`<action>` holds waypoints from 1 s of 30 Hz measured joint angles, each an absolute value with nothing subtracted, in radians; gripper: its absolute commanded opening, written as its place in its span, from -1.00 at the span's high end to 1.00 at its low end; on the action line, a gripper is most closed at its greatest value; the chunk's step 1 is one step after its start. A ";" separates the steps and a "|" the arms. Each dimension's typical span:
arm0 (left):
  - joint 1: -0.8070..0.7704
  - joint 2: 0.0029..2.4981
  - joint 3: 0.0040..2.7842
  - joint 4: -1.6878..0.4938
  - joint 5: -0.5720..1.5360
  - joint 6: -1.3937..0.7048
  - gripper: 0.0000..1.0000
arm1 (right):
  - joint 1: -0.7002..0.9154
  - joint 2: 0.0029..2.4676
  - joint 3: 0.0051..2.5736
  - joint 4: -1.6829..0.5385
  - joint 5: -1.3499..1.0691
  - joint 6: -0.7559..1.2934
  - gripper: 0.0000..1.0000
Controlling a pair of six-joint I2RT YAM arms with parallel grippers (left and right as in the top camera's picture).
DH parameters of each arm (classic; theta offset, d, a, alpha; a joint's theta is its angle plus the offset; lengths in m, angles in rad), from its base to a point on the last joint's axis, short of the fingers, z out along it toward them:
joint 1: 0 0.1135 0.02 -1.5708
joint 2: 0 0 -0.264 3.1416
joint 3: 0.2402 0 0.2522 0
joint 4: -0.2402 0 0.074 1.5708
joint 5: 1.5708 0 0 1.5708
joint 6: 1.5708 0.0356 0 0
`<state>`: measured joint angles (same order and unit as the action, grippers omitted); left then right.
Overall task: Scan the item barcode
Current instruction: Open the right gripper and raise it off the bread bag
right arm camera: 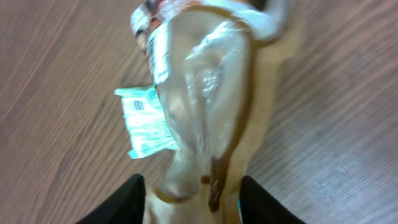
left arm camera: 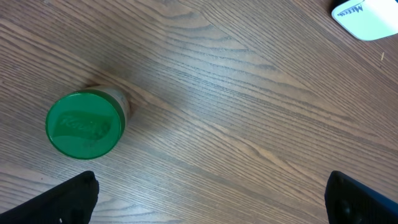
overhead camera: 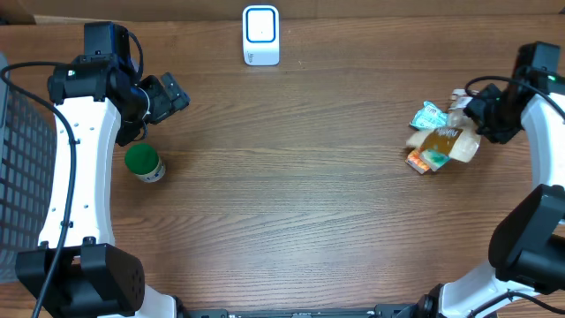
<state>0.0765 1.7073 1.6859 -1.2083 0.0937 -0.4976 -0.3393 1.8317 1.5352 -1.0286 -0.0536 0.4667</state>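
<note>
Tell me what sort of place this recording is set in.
Probably a mock retail checkout on a lab bench: a white barcode scanner stands at the far edge of the wooden table, packaged items lie heaped at the right, and a wire basket sits at the left edge.

A wooden table (overhead camera: 291,203) fills nearly the whole overhead view. Its top is a mid-brown surface with fine, darker grain running mostly side to side. The light on it is soft and even, throwing only short, faint shadows. In the left wrist view a pale sheen lies across the middle of the boards. Beyond the table's far edge runs a narrow pale beige strip (overhead camera: 397,7); whether it is wall or floor cannot be told. At the table's left edge stands a grey wire grid (overhead camera: 18,177), cut off by the frame.
</note>
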 measured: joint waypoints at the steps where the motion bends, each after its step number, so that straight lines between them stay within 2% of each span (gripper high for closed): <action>1: 0.076 1.707 1.686 -1.208 0.094 -0.498 -0.99 | -0.348 1.832 1.535 -1.037 -0.053 0.467 -0.04; 14: 0.076 1.707 1.686 -1.208 0.094 -0.498 -0.99 | -0.359 1.825 1.554 -1.188 -0.095 0.418 -0.15; 19: 0.076 1.707 1.686 -1.208 0.094 -0.498 -0.99 | -0.344 1.752 1.613 -1.184 -0.228 0.352 -0.29; 30: 0.076 1.707 1.686 -1.208 0.094 -0.498 -0.99 | -0.092 1.671 1.647 -1.107 -0.374 0.291 -0.47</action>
